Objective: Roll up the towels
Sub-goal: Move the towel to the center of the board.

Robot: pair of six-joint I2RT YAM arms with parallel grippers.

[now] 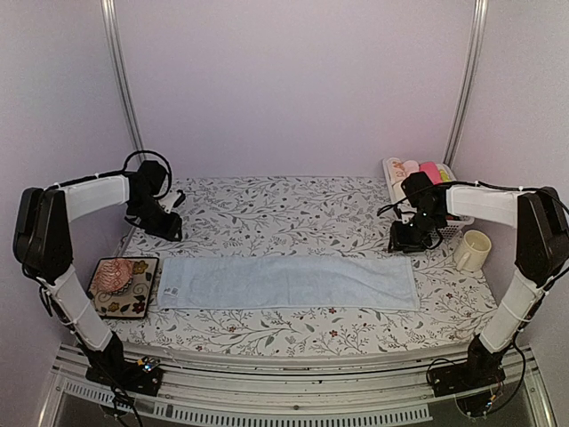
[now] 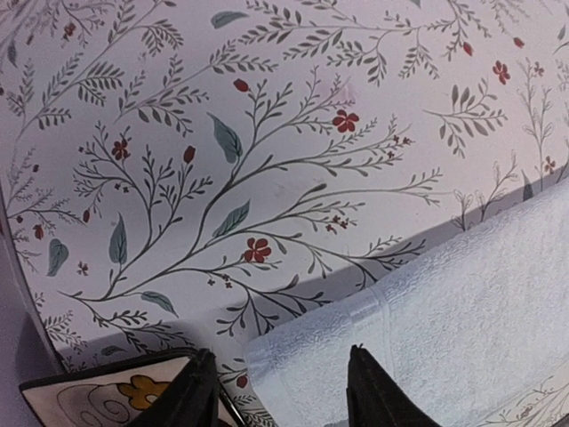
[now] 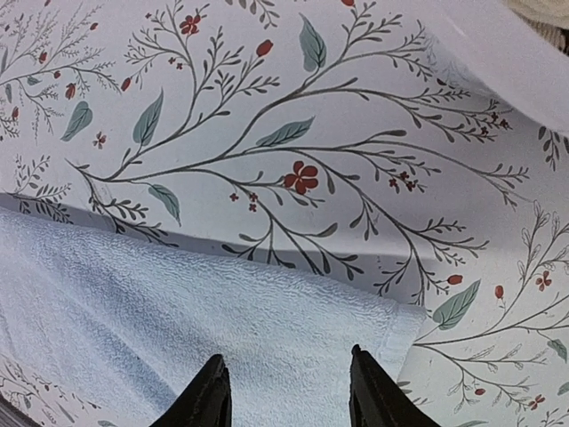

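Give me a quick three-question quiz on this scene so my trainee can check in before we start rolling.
1. True or false: the light blue towel is already rolled.
2. What lies on the patterned tray? A) pink knitted lump; B) spoon; C) sponge.
3. Does the left gripper or the right gripper hold anything?
Key: 1 false, it lies flat; 2 A; 3 no, both are open.

Soft looped terry, matt and slightly nubby, on the light blue towel (image 1: 289, 283). Smooth, matt printed table cover (image 1: 293, 213) beneath. At three o'clock, glossy cream mug (image 1: 472, 251). At two o'clock, white plastic lattice basket (image 1: 455, 228).
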